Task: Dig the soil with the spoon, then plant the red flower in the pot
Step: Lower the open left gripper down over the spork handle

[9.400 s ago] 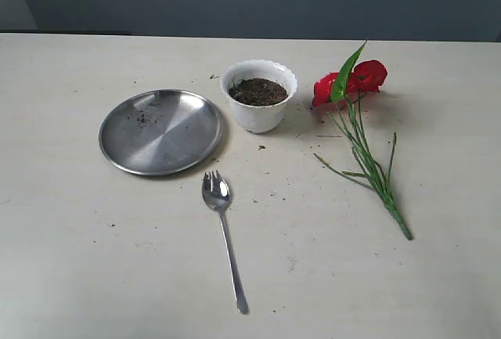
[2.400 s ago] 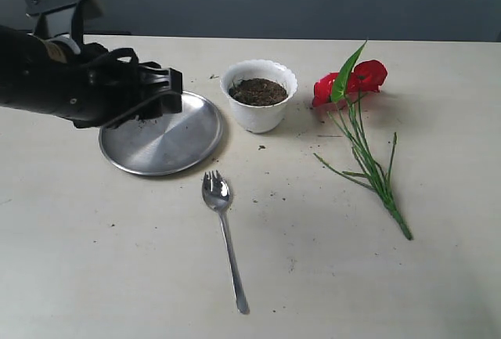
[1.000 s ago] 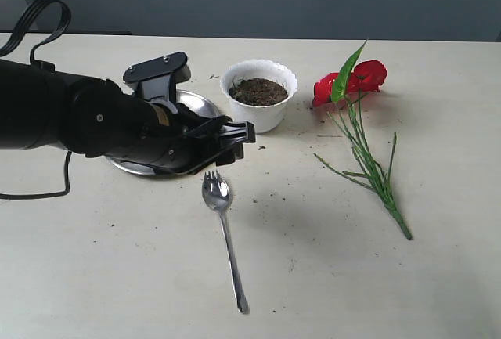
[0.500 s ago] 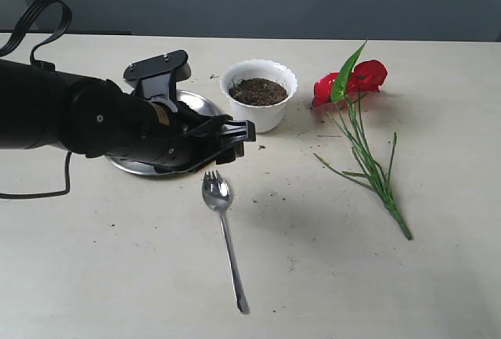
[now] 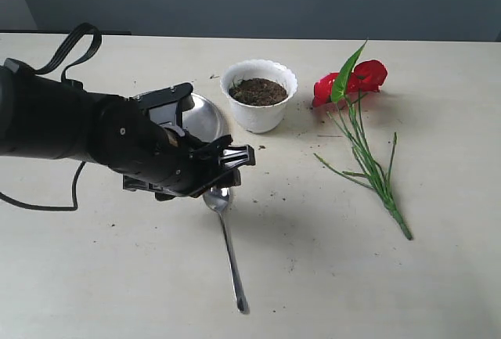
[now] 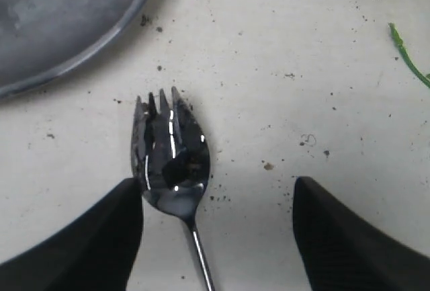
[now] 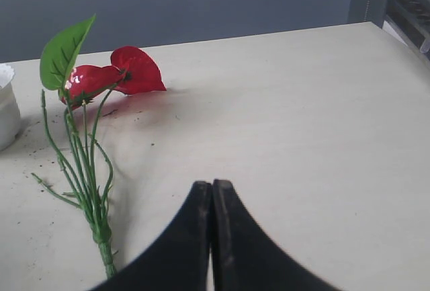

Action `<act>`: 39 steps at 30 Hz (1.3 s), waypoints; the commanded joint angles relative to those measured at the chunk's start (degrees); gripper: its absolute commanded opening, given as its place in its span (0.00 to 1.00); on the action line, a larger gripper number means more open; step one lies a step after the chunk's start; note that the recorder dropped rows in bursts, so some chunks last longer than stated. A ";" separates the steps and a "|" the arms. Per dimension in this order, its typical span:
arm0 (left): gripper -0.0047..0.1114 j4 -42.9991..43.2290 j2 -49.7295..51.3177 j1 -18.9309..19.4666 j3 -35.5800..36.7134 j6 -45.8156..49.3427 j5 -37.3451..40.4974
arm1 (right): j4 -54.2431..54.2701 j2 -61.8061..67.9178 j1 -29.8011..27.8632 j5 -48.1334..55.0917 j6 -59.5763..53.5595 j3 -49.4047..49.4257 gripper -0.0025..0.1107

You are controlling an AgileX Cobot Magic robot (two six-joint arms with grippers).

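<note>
The steel spoon (image 5: 229, 253) lies flat on the table, tined bowl toward the plate, handle toward the front edge. My left gripper (image 5: 227, 168) hovers open just above its bowl. In the left wrist view the spoon's bowl (image 6: 171, 160) sits close to one finger of the left gripper (image 6: 218, 190), with nothing gripped. The white pot (image 5: 258, 112) stands behind, holding dark soil (image 5: 258, 91). The red flower (image 5: 360, 77) lies on the table to the pot's right. My right gripper (image 7: 212, 187) is shut and empty, near the flower (image 7: 127, 72) stems; it is outside the exterior view.
A round steel plate (image 5: 200, 116) lies left of the pot, mostly hidden by my left arm; its rim (image 6: 60, 15) shows in the left wrist view. Soil crumbs dot the table around the spoon. The pot's side (image 7: 5, 106) shows at the right wrist view's edge.
My left arm has come forward from over the plate and dropped lower, so its open fingers now sit over the spoon's bowl. Spoon, pot and flower have not moved.
</note>
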 commanded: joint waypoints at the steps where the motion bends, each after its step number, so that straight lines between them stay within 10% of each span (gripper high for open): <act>1: 0.57 -3.55 -0.07 -0.21 -0.27 0.01 2.27 | -0.03 -0.20 -0.23 -0.67 -0.25 0.13 0.02; 39: 0.57 -8.54 -1.64 -0.21 -0.27 0.29 9.53 | -0.03 -0.20 -0.23 -0.69 -0.25 0.13 0.02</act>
